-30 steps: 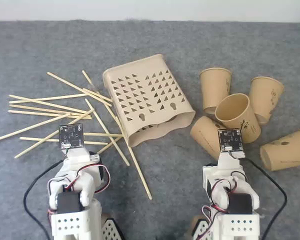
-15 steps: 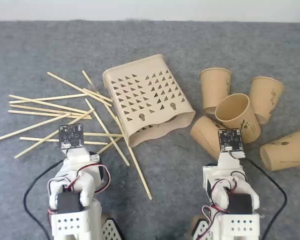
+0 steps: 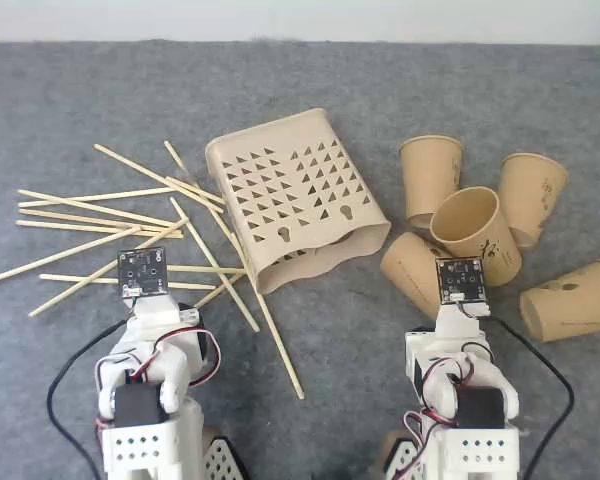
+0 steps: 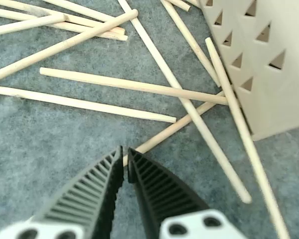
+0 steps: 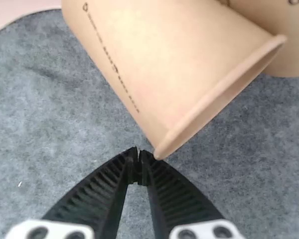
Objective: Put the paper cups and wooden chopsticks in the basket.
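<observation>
Nothing packed yet: the basket (image 3: 298, 200) lies tipped, chopsticks (image 3: 158, 176) strewn at its 9 o'clock, paper cups (image 3: 477, 232) at 3 o'clock; left claw (image 4: 124, 159) and right claw (image 5: 138, 158) both closed, empty.

A robotics test bench, probably a lab: a grey felt surface (image 3: 310, 80) ends at a plain white wall (image 3: 280, 20) at 12 o'clock. The left arm (image 3: 150, 400) at 7 o'clock and the right arm (image 3: 465, 400) at 5 o'clock show bare circuit boards (image 3: 143, 272) and loose wiring (image 3: 442, 372).

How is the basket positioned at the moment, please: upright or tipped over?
Tipped over. The basket lies on its side on the table, one perforated wall facing up toward the high camera.
</observation>
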